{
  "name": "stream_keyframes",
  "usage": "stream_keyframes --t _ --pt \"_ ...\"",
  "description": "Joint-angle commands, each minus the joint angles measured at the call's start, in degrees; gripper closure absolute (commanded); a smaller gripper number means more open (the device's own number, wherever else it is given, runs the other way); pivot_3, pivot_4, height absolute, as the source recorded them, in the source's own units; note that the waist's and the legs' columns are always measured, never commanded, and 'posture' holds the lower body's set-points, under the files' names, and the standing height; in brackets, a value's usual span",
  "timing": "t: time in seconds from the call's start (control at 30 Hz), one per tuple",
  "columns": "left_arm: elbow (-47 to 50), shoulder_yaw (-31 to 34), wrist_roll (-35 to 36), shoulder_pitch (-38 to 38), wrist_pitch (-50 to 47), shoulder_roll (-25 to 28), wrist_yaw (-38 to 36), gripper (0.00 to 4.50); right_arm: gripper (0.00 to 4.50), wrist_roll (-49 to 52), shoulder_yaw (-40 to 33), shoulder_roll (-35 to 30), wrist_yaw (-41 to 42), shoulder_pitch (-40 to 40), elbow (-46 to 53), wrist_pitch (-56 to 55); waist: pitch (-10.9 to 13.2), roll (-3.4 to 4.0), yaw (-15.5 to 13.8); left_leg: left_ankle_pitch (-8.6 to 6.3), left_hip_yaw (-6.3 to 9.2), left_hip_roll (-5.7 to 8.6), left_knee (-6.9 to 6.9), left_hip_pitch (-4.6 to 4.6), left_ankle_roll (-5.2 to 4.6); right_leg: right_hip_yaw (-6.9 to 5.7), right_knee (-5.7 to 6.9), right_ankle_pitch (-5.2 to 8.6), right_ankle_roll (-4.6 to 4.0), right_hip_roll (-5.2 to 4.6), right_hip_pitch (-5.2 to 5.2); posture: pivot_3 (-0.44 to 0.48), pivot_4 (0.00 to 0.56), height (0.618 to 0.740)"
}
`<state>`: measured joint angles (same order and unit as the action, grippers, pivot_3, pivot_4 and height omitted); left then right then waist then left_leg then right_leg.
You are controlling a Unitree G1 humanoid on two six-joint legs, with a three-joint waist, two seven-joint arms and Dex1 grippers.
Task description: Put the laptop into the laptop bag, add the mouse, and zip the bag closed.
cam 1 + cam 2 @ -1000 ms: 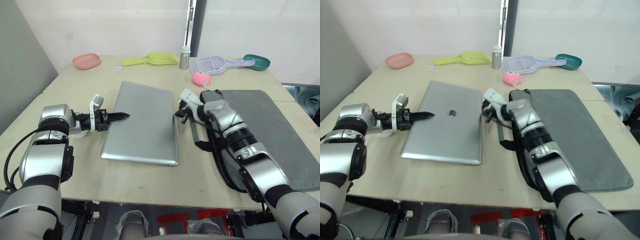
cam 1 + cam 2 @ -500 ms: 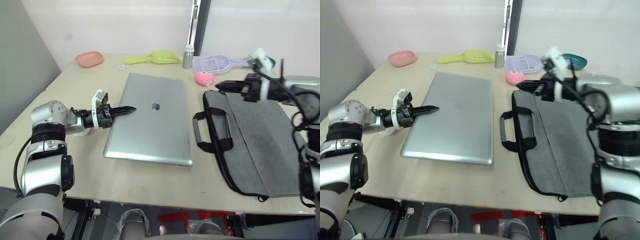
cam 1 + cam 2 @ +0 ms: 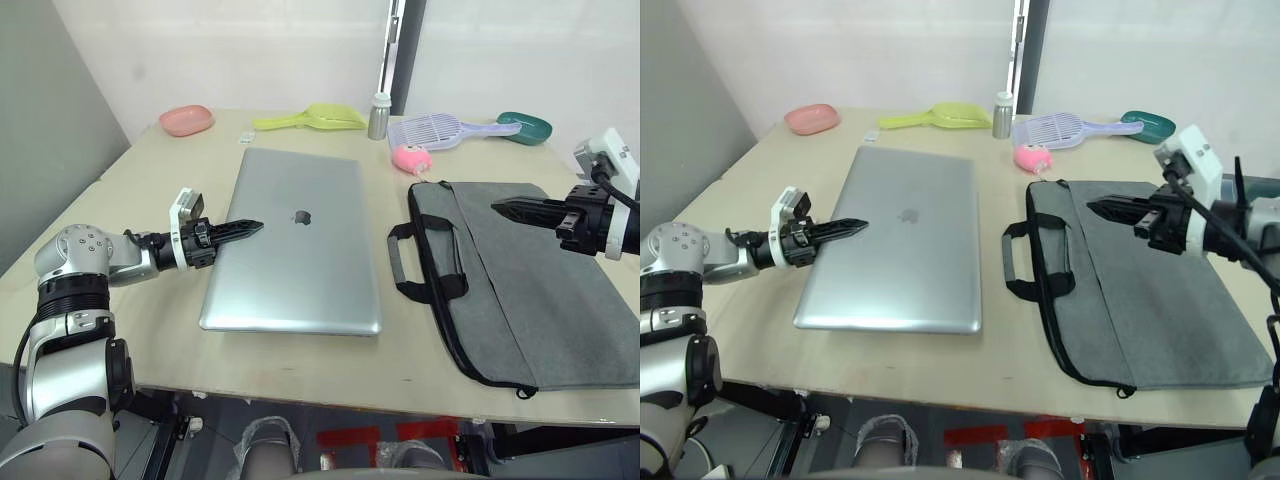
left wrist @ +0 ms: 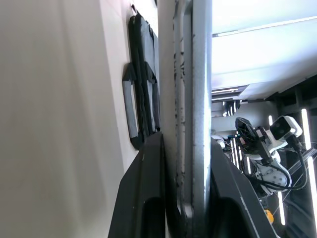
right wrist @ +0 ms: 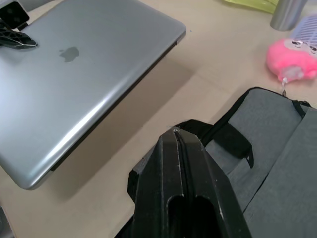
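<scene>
Laptop [image 3: 297, 243] is closed and held up off the wooden table [image 3: 150, 180], logo up, left of the laptop bag [image 3: 520, 280]. My left gripper [image 3: 240, 230] has its two black fingers on the laptop's left edge, and my left wrist view shows them pinching that thin silver edge, one finger [image 4: 143, 198] on each face. My right gripper [image 3: 512, 209] hovers above the bag's grey top panel, well clear of the laptop, with its fingers [image 5: 185, 198] pressed together and nothing between them.

The bag lies flat on the right side of the table, one black loop handle folded over it and the other pointing toward the laptop with a strip of bare table between them. Just beyond the bag's far left corner sits a fuzzy pink toy [image 3: 408, 158]. Along the back of the table are a pink dish [image 3: 186, 120], a yellow-green scoop [image 3: 312, 118], a small metal bottle [image 3: 379, 116], a lilac slotted scoop [image 3: 440, 130] and a dark green dish [image 3: 530, 127]. I cannot pick out the mouse anywhere.
</scene>
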<state>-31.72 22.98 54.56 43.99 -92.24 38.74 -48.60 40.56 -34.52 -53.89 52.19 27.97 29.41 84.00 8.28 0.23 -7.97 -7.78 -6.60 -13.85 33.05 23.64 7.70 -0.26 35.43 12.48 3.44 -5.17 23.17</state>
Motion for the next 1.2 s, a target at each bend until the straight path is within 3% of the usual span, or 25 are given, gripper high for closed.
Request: stream_keyframes --t 0.03,0.27,0.5,0.7,0.73,0.87,0.93,1.07,1.2 --pt "3.8 1.8 6.5 0.6 -0.3 1.9 -1.1 4.2 4.5 3.3 -3.9 -0.9 -0.6 -2.0 2.2 0.7 0.0 0.0 -0.1 0.0 -0.01 0.0 0.03 -0.02 0.0 0.02 0.03 0.0 0.0 0.0 0.0 0.0 0.15 0.74" --pt "8.3 -3.4 13.0 -5.1 -0.3 7.4 -2.3 4.2 4.5 12.3 -15.9 -6.5 5.4 -15.5 7.9 5.3 0.0 0.0 -0.6 -0.02 -0.03 0.0 -0.07 0.0 0.0 0.02 -0.01 0.01 0.0 0.01 0.06 0.0 0.15 0.74" --pt "7.0 -4.4 12.0 -6.3 -0.3 6.6 -1.7 4.2 2.34 13.6 -26.8 -8.4 9.1 -32.7 10.8 5.9 0.0 -0.02 -1.0 -0.15 -0.05 0.0 0.13 0.01 -0.24 0.07 0.06 -0.01 0.04 -0.06 0.03 0.0 0.15 0.74" --pt "5.5 -4.7 10.2 -4.3 -0.3 4.8 -1.3 4.2 0.42 16.4 -27.9 -8.2 6.8 -33.6 9.2 6.8 0.0 -0.02 -0.6 -0.15 -0.09 0.0 0.3 -0.1 -0.31 0.16 0.32 -0.02 0.05 -0.08 0.03 0.0 0.15 0.74" --pt "5.2 -4.8 10.0 -4.0 -0.3 4.6 -1.1 4.2 0.07 17.1 -27.1 -8.2 6.0 -32.3 8.8 7.1 0.0 -0.02 -0.5 -0.14 -0.09 0.0 0.3 -0.12 -0.33 0.17 0.35 -0.02 0.05 -0.07 0.03 0.0 0.15 0.74" --pt "5.4 -4.6 9.5 -3.3 -0.3 2.8 0.2 4.2 0.07 18.8 -18.2 -5.7 -1.9 -24.3 6.5 8.3 0.0 -0.02 -0.2 -0.13 -0.23 0.0 0.25 -0.33 -0.31 0.32 0.42 -0.02 0.05 -0.06 -0.01 0.0 0.15 0.74" --pt "5.6 -3.6 9.2 -2.7 -0.3 1.4 1.4 4.2 0.07 15.6 -10.7 -0.9 -10.0 -17.0 5.4 8.2 0.0 -0.03 -0.1 -0.07 -0.24 0.0 0.26 -0.41 -0.26 0.33 0.47 -0.02 0.05 -0.06 -0.08 0.0 0.15 0.74" --pt "6.3 -1.6 9.6 -1.8 -0.3 -1.7 3.5 4.2 0.07 5.3 5.1 7.2 -24.2 -12.6 5.1 3.1 -0.1 0.0 0.1 0.12 -0.22 0.02 0.31 -0.43 -0.04 0.34 0.7 -0.03 0.06 -0.06 -0.04 0.0 0.15 0.74" --pt "7.5 -0.6 9.8 -1.6 -0.3 -3.4 4.5 4.2 0.07 0.5 11.4 14.2 -31.4 -8.5 3.5 2.1 0.0 0.03 0.3 0.14 -0.22 0.02 0.24 -0.4 0.01 0.32 0.69 -0.03 0.07 -0.05 0.0 0.0 0.15 0.74"
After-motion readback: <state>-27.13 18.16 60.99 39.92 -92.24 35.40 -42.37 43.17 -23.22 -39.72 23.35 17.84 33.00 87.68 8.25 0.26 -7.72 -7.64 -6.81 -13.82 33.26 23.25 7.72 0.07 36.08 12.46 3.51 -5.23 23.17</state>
